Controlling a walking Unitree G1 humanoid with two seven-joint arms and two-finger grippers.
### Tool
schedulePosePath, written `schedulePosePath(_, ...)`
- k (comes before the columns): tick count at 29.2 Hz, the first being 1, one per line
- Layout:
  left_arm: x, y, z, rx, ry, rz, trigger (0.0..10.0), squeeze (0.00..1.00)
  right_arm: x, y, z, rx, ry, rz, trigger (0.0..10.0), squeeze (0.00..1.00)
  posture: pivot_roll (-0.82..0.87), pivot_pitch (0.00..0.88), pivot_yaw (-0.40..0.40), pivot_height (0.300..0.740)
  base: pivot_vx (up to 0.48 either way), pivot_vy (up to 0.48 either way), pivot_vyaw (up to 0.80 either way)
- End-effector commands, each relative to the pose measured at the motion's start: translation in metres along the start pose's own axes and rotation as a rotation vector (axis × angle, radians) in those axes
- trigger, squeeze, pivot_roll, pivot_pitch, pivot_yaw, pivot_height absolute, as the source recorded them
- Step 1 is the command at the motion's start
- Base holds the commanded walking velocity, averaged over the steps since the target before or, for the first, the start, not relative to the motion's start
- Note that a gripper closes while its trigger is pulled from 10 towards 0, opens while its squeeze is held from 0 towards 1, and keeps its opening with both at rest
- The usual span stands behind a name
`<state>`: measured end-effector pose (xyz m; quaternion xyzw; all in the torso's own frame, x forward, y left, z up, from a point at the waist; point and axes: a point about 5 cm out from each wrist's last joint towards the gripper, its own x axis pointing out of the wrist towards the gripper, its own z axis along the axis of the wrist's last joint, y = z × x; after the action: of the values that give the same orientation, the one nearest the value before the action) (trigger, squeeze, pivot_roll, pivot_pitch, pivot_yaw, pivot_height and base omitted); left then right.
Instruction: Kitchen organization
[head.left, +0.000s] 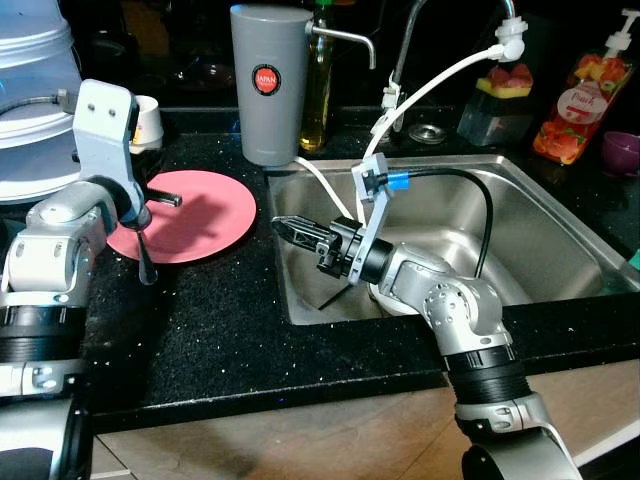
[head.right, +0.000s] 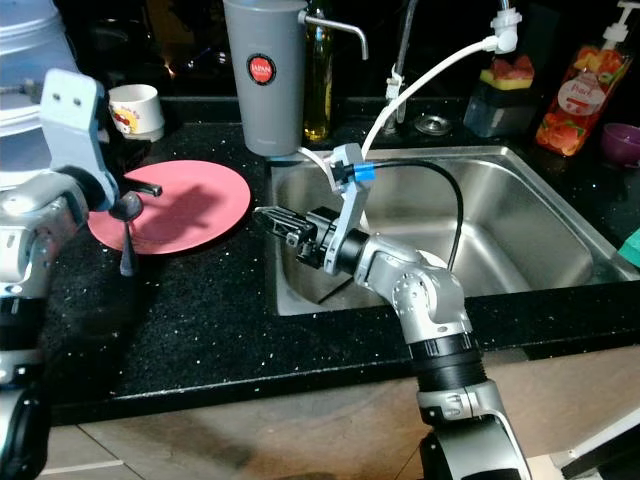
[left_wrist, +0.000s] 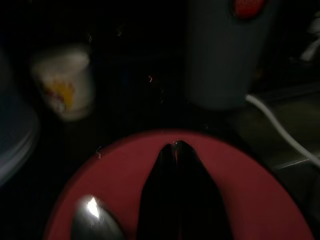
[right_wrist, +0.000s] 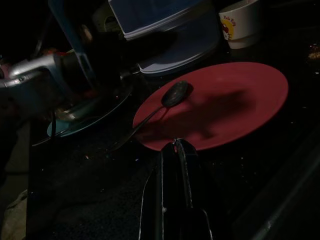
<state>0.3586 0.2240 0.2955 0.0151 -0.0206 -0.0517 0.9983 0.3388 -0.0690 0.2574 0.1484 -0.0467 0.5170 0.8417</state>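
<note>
A round red plate (head.left: 200, 215) lies on the black counter, left of the sink (head.left: 560, 230). A metal spoon (right_wrist: 175, 93) rests with its bowl on the plate's near-left edge, and its handle (head.left: 144, 255) runs off onto the counter. My left gripper (head.left: 165, 200) is shut and empty, its tips (left_wrist: 175, 145) well above the plate. My right gripper (head.left: 285, 225) is shut and empty too, hovering over the sink's left rim and pointing at the plate (right_wrist: 220, 100).
Behind the plate stand a grey canister (head.left: 268, 80), an oil bottle (head.left: 318, 90) and a white cup (head.left: 148, 122). Stacked plastic tubs (head.left: 35, 100) fill the far left. A white hose (head.left: 440, 85) and black cable arc over the sink. A soap bottle (head.left: 585, 95) stands at the back right.
</note>
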Motion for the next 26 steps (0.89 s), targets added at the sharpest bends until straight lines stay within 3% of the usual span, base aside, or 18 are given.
schedulePosePath(1, 0.0, 0.011, -0.01, -0.163, 0.027, 0.137, 10.0, 0.14, -0.002, -0.001, 0.003, -0.008, -0.008, 0.003, 10.0, 0.0, 0.02, 0.08, -0.031, 0.74, 0.0, 0.0, 0.0)
schedulePosePath(2, 0.0, 0.013, -0.015, -0.212, 0.029, 0.185, 10.0, 0.56, -0.002, -0.001, 0.003, -0.01, -0.009, 0.007, 10.0, 0.0, 0.02, 0.08, -0.031, 0.74, 0.0, 0.0, 0.0)
schedulePosePath(3, 0.0, 0.015, -0.017, -0.236, 0.03, 0.213, 10.0, 0.56, -0.002, 0.0, 0.003, -0.011, -0.009, 0.009, 10.0, 0.0, 0.02, 0.079, -0.031, 0.74, 0.0, 0.0, 0.0)
schedulePosePath(4, 0.0, 0.016, -0.019, -0.257, 0.023, 0.227, 10.0, 1.0, -0.001, 0.0, 0.003, -0.012, -0.01, 0.01, 10.0, 0.0, 0.02, 0.079, -0.031, 0.74, 0.0, 0.0, 0.0)
schedulePosePath(10, 0.001, 0.015, -0.022, -0.307, 0.037, 0.247, 10.0, 1.0, -0.001, 0.0, 0.006, -0.01, -0.022, 0.017, 10.0, 0.0, 0.01, 0.076, -0.031, 0.74, 0.0, 0.0, 0.0)
schedulePosePath(15, 0.004, 0.012, -0.03, -0.269, 0.123, 0.287, 10.0, 1.0, -0.003, 0.0, 0.006, -0.002, -0.027, 0.015, 10.0, 0.0, 0.01, 0.077, -0.027, 0.74, 0.0, 0.0, 0.0)
schedulePosePath(18, 0.007, 0.006, -0.046, -0.202, 0.256, 0.304, 10.0, 1.0, -0.003, -0.001, 0.006, 0.006, -0.03, 0.013, 10.0, 0.0, 0.01, 0.078, -0.025, 0.74, 0.0, 0.0, 0.0)
schedulePosePath(24, 0.008, 0.008, -0.049, -0.059, 0.269, 0.358, 10.0, 1.0, -0.003, -0.001, 0.006, 0.008, -0.031, 0.012, 10.0, 0.0, 0.01, 0.08, -0.026, 0.74, 0.0, 0.0, 0.0)
schedulePosePath(25, 0.009, 0.008, -0.049, 0.019, 0.278, 0.35, 10.0, 0.78, -0.003, -0.001, 0.006, 0.009, -0.031, 0.012, 10.0, 0.0, 0.01, 0.081, -0.026, 0.74, 0.0, 0.0, 0.0)
schedulePosePath(26, 0.009, 0.008, -0.049, 0.019, 0.278, 0.35, 10.0, 0.78, -0.003, -0.001, 0.006, 0.009, -0.031, 0.012, 10.0, 0.0, 0.01, 0.081, -0.026, 0.74, 0.0, 0.0, 0.0)
